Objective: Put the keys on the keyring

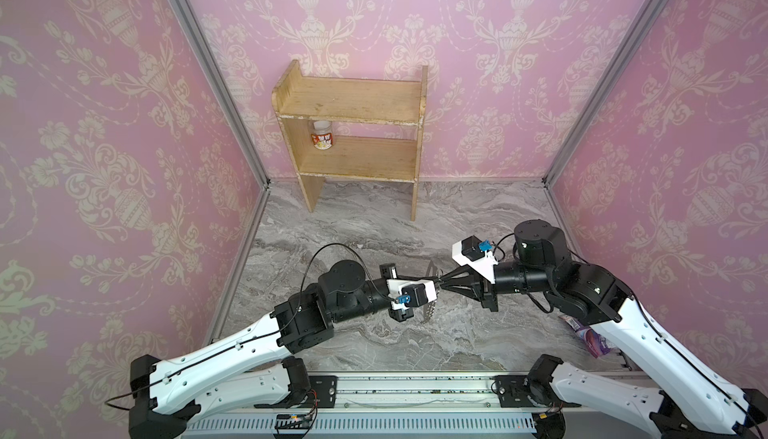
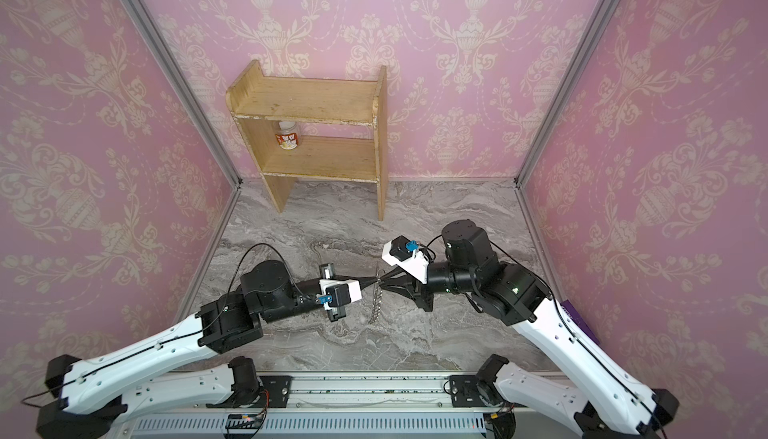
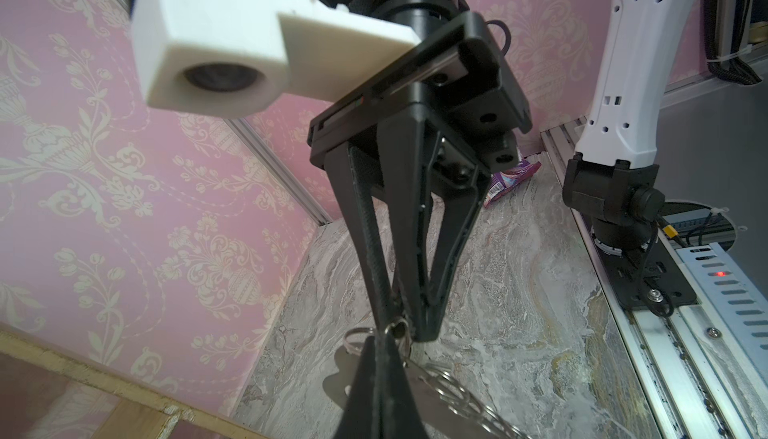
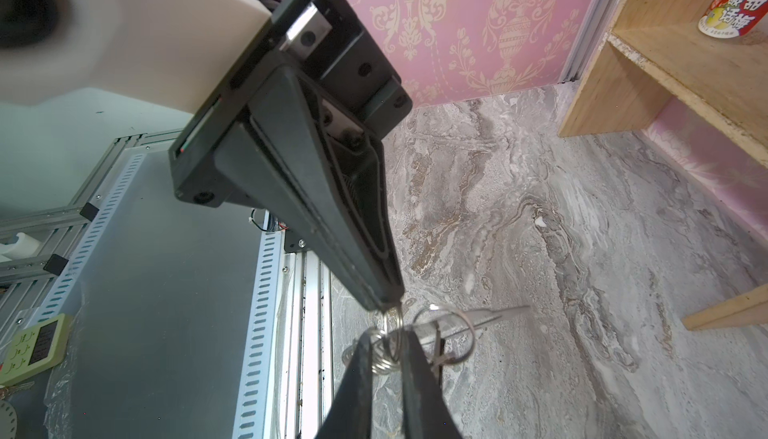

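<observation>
— Left wrist view: is the keyring (image 3: 338, 368) held?
— Yes, above the bench (image 3: 519, 291) middle. Left gripper (image 3: 376, 341) clamped tight on its plate, right gripper (image 3: 405, 326) nearly closed, pinching one ring.

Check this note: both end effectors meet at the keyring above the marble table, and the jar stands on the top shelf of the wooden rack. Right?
Wrong shelf. The jar stands on the lower shelf of the wooden rack, as both top views show. The left end effector and right end effector do meet at the keyring above the marble table.
</observation>
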Motion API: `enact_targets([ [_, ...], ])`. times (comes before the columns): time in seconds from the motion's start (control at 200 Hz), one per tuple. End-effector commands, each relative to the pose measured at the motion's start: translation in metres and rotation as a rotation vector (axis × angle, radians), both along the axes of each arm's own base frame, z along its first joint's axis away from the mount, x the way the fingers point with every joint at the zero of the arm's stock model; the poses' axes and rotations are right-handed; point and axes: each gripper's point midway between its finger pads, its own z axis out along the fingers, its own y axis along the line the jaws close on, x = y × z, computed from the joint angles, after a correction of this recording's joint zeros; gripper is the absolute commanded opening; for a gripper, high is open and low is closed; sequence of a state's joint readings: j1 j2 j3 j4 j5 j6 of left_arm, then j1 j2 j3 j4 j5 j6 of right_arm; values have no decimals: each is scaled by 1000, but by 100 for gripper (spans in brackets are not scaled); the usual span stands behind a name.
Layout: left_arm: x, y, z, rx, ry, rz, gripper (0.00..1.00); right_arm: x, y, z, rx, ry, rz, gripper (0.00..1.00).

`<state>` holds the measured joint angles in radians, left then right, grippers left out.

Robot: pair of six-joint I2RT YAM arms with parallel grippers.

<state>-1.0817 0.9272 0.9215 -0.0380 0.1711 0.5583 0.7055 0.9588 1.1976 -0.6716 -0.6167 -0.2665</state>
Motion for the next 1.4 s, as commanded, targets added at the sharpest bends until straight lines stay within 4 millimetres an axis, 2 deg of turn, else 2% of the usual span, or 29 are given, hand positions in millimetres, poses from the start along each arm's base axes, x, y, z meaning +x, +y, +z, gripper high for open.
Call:
enact_targets([
  [0.0, -2, 5, 34, -91, -19, -2, 0, -7, 1, -5, -4, 10, 32, 14],
  [0.065, -2, 4, 34, -89, -16, -4, 0, -7, 1, -2, 4, 3, 32, 10],
  [0.15, -2, 3, 34, -89, -16, -6, 0, -7, 1, -3, 3, 6, 32, 0],
  [0.37, -1, 2, 26, -63, 4, -2, 0, -9, -4, 5, 11, -12, 17, 0],
  [0.385, -1, 3, 25, -60, 7, 0, 3, -10, -5, 5, 9, -12, 17, 0],
  [0.43, 1, 4, 23, -54, 13, 11, 20, -10, -7, 5, -1, -13, 12, 0],
  [0.505, 3, 9, 22, -59, 21, 37, 37, -11, -10, 3, -26, -15, 6, 0],
  [0.61, 2, 14, 23, -71, 62, 33, 47, -13, -15, 2, -51, -26, 6, 0],
  [0.825, -10, 3, 15, -32, 172, -66, 44, -14, -13, 10, -45, -60, 29, 0],
  [1.041, -8, -4, 11, -62, 238, -99, 36, -13, -12, 19, -27, -83, 33, 0],
  [1.281, -8, -11, 13, -83, 266, -125, 34, -13, -10, 23, -11, -95, 42, 0],
  [1.396, -10, -13, 14, -86, 277, -142, 29, -10, -10, 24, -11, -108, 30, 0],
])
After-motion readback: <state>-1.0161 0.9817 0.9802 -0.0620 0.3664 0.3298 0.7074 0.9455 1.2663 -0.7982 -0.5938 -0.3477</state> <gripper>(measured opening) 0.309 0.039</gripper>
